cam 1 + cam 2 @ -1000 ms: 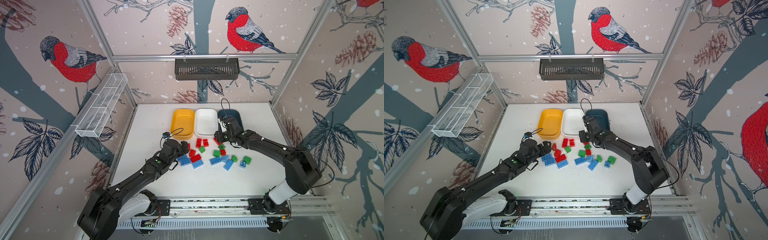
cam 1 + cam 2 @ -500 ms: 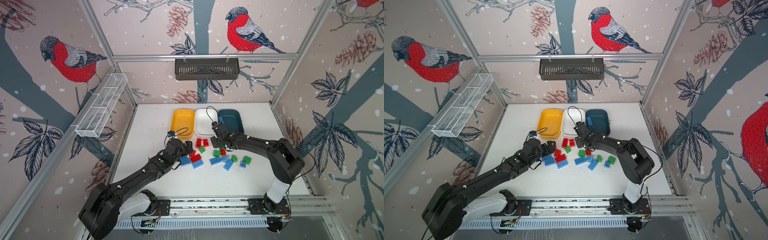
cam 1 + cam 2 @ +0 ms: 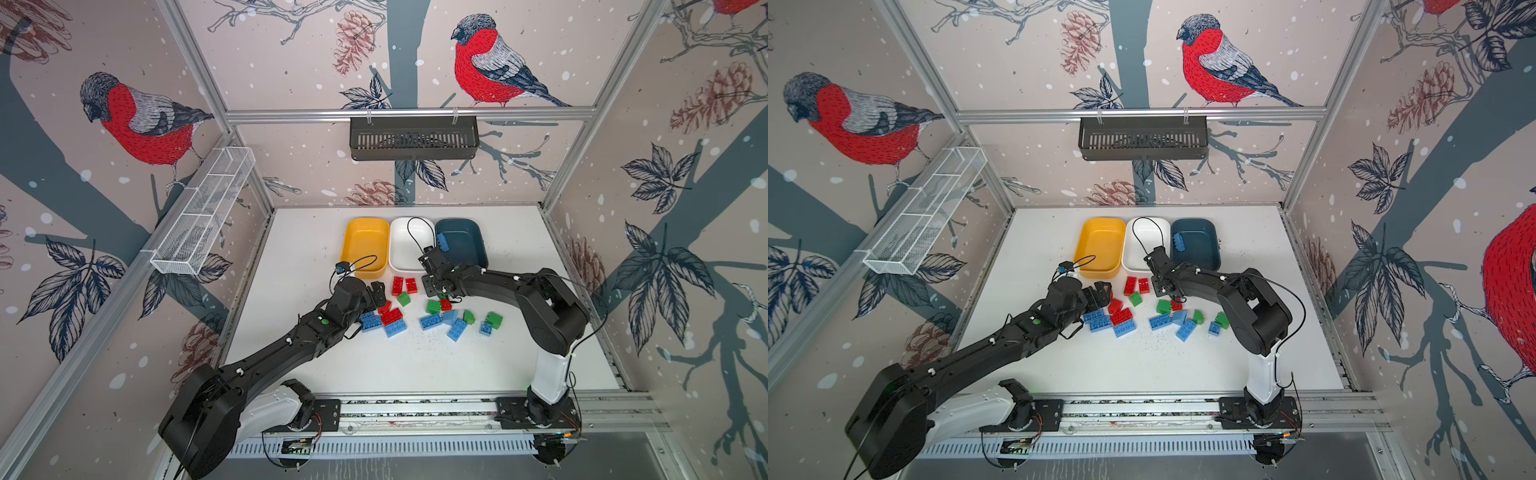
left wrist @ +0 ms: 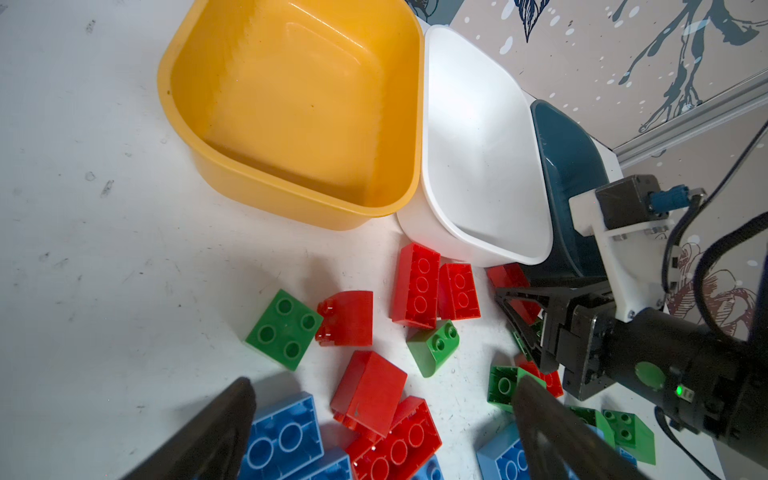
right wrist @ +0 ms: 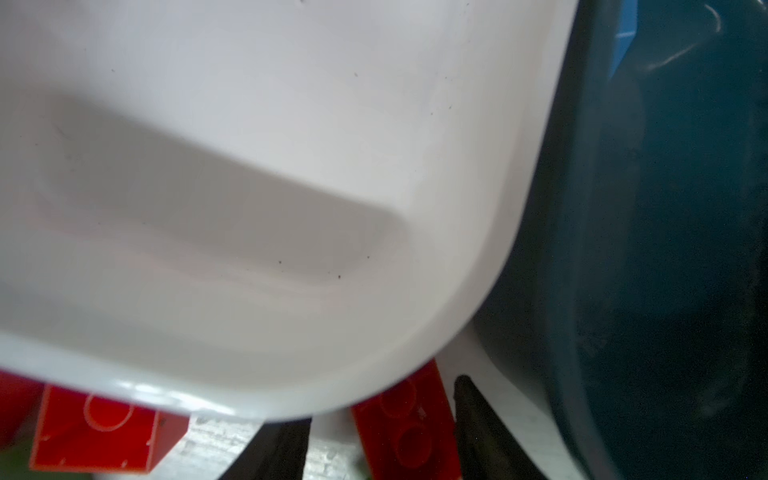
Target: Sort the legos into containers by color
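White tub: the white tub (image 3: pixel 400 259) is the middle of three; from where I stand it looks bare inside.
Yellow tub: the yellow tub (image 3: pixel 365 245) sits against one long side of the white tub, with nothing in it that I can see.
Teal tub: the teal tub (image 3: pixel 467 247) is pressed to the white tub's other long side. One blue brick (image 3: pixel 443 242) lies inside, by the wall nearest the white tub.
Right gripper: the right gripper (image 5: pixel 380 409) is low at the white tub's near corner, on the teal side, with its fingers partly apart.
Red brick: a red brick (image 5: pixel 405 428) stands between those fingers, partly tucked under the white tub's rim. It is close against one finger, and bare table shows between it and the other, so it isn't pinched.
Left gripper: the left gripper (image 4: pixel 384 386) is spread wide and grips nothing, out from the white tub's near end on the yellow side. Red and blue bricks lie on the table below the gap.
Loose legos: the loose legos (image 3: pixel 430 322), red, green and blue, are scattered on the table just out from the white tub's near end.
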{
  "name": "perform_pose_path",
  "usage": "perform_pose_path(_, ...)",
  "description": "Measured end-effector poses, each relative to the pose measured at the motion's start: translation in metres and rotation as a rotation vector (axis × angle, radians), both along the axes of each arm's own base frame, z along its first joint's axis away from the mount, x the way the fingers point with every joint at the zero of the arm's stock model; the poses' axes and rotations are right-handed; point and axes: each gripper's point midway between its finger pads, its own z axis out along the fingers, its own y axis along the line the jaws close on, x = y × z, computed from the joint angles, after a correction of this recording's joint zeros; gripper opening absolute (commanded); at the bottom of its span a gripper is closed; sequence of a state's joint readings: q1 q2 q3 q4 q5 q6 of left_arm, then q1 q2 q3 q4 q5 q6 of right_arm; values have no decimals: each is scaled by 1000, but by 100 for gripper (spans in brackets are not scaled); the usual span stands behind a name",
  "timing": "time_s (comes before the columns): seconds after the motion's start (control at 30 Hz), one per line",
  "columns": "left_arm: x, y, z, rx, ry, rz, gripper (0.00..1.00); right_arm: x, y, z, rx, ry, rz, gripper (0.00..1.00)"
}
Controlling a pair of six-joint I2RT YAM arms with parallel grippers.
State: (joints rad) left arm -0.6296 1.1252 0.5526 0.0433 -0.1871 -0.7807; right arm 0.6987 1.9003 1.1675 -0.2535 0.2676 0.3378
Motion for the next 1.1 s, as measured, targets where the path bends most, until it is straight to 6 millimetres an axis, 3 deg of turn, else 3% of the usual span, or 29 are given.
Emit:
perform_pose_path(0.43,2,0,1,15,-4,7,97,-12,4,-8,28,44,24,41)
perform_pose_path(0.73,1,-7,2,19,-4,-10,97,-7,5,-11,18,29,12,25)
perform_pose_path(0.93,0,-13,6,37,-13,-24,97,-16,2,12,55,-16,28,16)
perform_pose_path(1.1,0,-22,10,57,-23,-52,97,-27,3,37,113,-60,85,15)
